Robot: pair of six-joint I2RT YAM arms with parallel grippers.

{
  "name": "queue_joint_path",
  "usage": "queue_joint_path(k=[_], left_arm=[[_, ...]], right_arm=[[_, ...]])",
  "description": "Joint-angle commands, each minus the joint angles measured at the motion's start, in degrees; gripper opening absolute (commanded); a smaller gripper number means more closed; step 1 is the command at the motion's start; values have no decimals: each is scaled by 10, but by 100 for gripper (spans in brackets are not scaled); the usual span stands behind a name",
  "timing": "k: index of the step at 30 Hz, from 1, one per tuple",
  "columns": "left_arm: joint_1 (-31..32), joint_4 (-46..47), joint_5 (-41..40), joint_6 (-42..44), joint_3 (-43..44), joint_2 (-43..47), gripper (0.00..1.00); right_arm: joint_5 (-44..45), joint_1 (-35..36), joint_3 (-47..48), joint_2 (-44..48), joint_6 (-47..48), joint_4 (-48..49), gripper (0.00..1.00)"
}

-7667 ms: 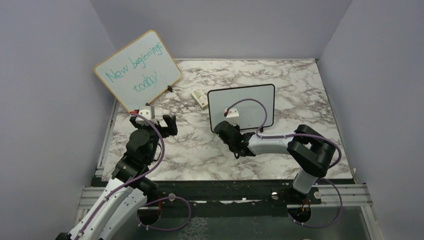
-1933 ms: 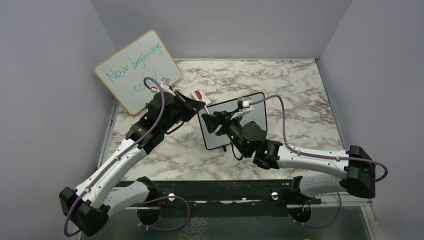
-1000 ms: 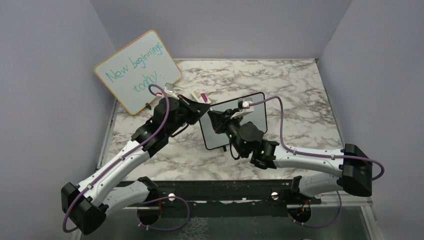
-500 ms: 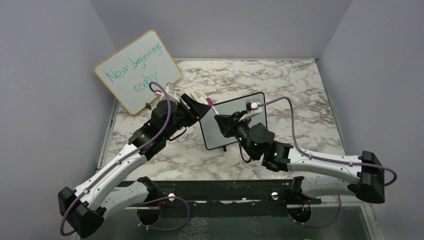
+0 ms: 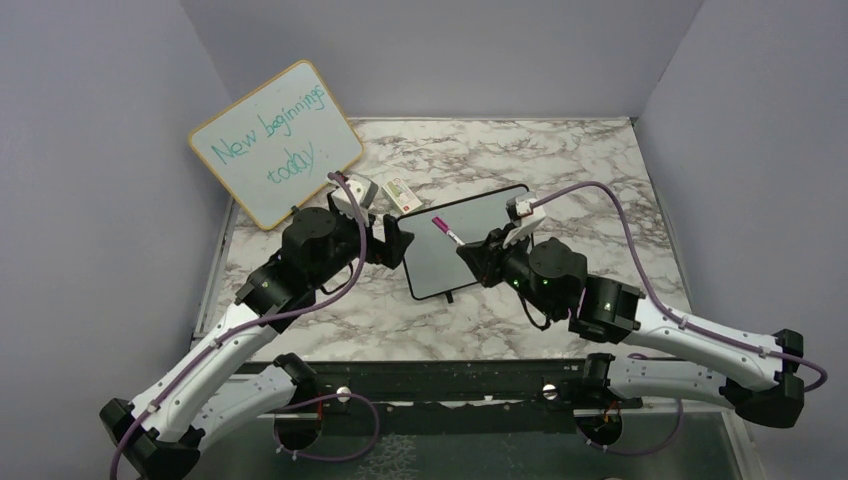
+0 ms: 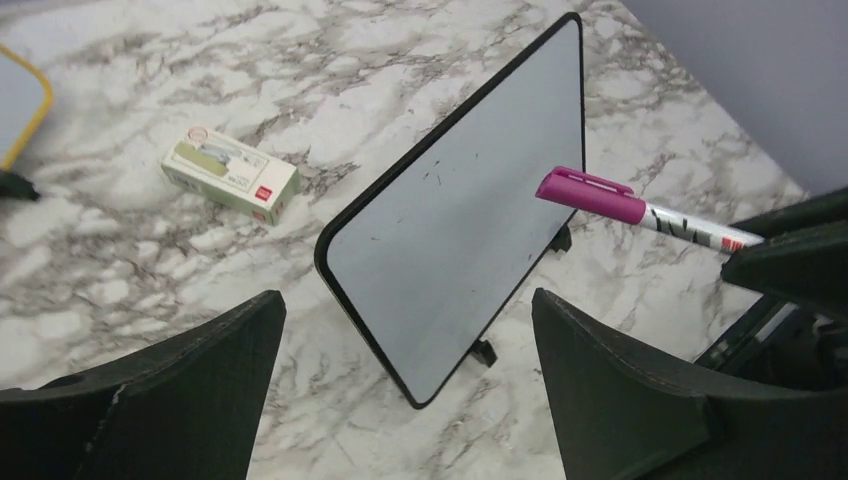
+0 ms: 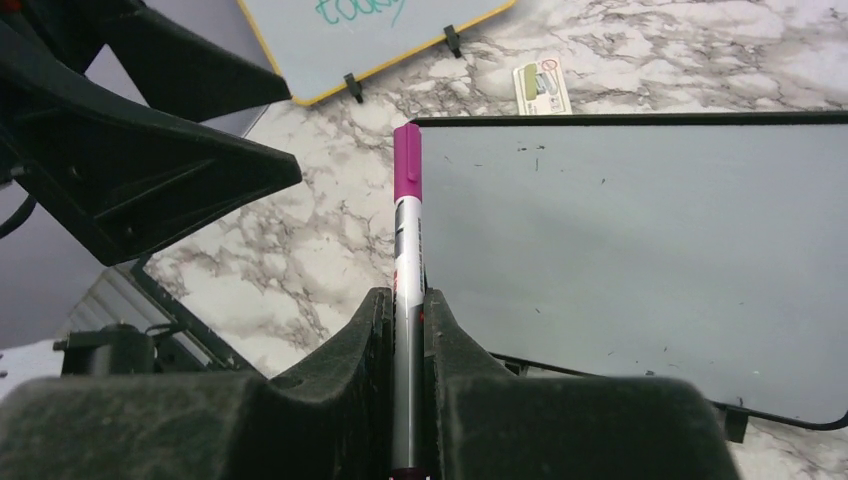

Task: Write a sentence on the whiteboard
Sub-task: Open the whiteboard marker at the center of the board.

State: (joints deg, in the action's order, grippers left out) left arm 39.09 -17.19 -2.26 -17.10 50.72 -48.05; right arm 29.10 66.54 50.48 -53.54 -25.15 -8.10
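Nearest the whiteboard, a small white-and-green box lies flat on the marble just beyond its far left corner. A bigger wood-framed board with teal writing leans at the table's far left corner, against the wall. Both sit behind the whiteboard, off the side the grippers face. The whiteboard stands on its feet near the middle of the table, leaning back, its face toward the arms and bearing only a few dark specks. The left arm reaches forward from the near left corner, its gripper just off the whiteboard's left edge, jaws spread wide with nothing between them. The right arm stretches low from the near right corner and bends leftward, its gripper pinching a marker by the barrel. The pink cap is still on and points across the whiteboard's upper left part; whether it touches I cannot tell. Right of the whiteboard the marble runs open to the right and far edges, while the left gripper is at its left edge and the right one over its right part
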Motion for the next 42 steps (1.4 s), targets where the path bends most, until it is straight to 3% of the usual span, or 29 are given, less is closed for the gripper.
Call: queue_joint_path(k=[1,8,16,24,28,32,39,42], left_arm=[[1,-7,105,209,18,23,92],[1,-9,258,345,5,31,92],[1,-20,395,407,16,7,92],[1,-32,484,421,30,-38,83],[1,-40,513,428,33,-52,73],[1,-47,546,431,36,-64,44],[1,-65,563,434,37,-80,40],[1,-65,572,434,39,-82,28]], right_arm=[[-63,-3,54,10,67,-120,1],[-166,-3,107,-2,153,-195,1],[-239,-3,128,-11,223,-233,1],[-280,-3,135,-15,264,-230,1],[-317,-3,124,-13,270,-212,1],[-322,-3,117,-13,276,-208,1],[-321,-3,113,-7,281,-199,1],[-323,-3,109,-8,281,-193,1]])
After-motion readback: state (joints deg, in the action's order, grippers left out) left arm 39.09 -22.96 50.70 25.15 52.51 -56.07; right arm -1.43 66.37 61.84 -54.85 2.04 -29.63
